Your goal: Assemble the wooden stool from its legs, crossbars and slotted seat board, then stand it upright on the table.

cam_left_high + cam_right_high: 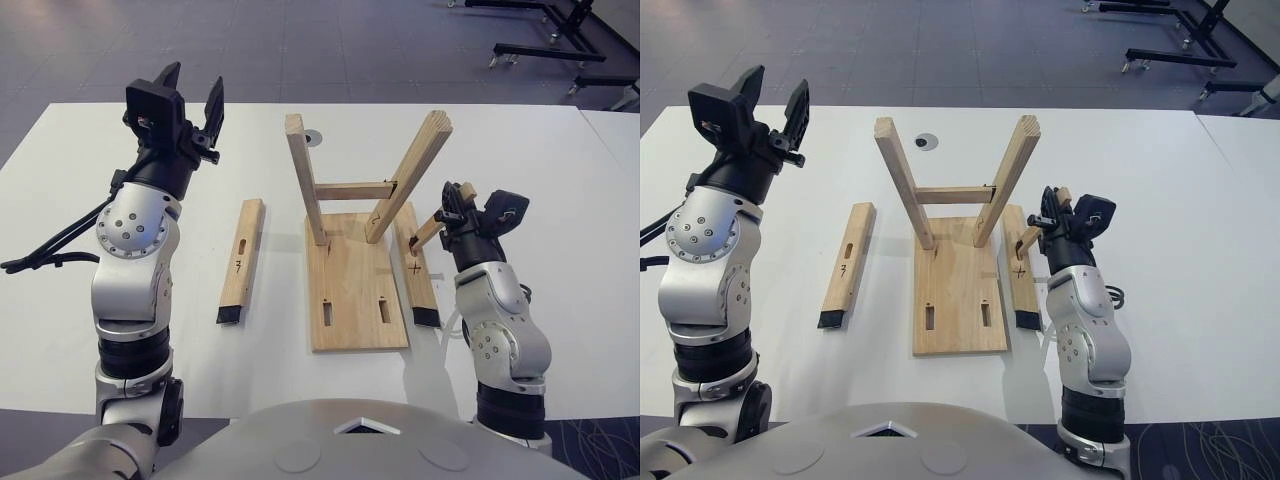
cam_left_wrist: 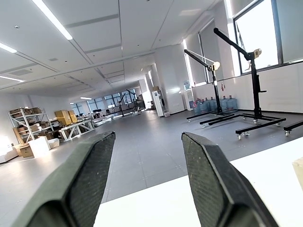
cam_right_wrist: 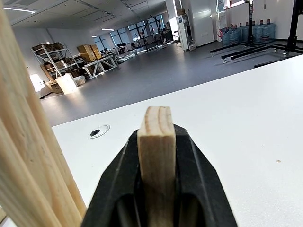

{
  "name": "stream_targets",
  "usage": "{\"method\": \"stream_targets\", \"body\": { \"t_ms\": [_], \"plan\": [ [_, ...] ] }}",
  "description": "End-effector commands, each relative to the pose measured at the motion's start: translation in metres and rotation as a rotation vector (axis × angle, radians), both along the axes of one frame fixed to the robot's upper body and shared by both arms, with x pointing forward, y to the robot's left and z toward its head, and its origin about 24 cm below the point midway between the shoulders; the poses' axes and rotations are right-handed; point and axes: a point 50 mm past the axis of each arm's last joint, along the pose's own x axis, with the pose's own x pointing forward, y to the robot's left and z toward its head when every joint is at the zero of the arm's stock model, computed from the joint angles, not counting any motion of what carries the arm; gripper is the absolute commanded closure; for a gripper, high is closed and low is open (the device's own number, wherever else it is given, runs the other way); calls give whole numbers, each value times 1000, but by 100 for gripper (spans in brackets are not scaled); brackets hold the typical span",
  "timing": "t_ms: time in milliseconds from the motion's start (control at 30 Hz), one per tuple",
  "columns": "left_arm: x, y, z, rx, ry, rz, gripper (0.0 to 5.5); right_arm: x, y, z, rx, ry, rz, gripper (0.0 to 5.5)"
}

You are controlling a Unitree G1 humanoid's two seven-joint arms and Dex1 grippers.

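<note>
Gripping crossbar (image 3: pixel 156 142), right tool (image 1: pixel 455 212) | loose leg (image 1: pixel 421 292) pencilled "+" | left tool (image 1: pixel 192 85) spread

seat board (image 1: pixel 355 290): pale wood, dark slots
leg (image 1: pixel 241 260) nearest left gripper (image 1: pixel 195 85): pale wood, black end, dark marks
other leg (image 1: pixel 418 285) below right gripper (image 1: pixel 452 212): pale wood, black end
crossbar (image 3: pixel 156 156) in right gripper: light, striped end grain
grippers: black
table (image 1: pixel 560 200): white
floor (image 1: pixel 300 50): grey tiles
</note>
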Motion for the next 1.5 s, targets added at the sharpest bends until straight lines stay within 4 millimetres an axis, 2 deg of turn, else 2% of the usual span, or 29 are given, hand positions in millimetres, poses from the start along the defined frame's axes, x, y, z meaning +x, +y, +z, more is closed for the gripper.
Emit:
{"method": "stream_targets", "body": {
  "t_ms": [33,567,800,1433,1467,1500],
  "plan": [
    [1,0,1,16,-2,-2,293,-2,1,-5,0,26,7,511],
    [-1,0,0,30,16,-10,293,-9,3,-15,-61,67,33,511],
    [4,-2,1,33,7,-27,293,-12,0,-34,-142,30,30,511],
    [2,-2,-5,7,-5,17,293,4,-20,-36,-235,22,10,511],
    [2,-1,-5,6,-6,21,293,5,-20,-36,-227,26,13,473],
    [2,-1,-5,5,-7,24,293,5,-20,-37,-213,32,23,460]
  ]
}}
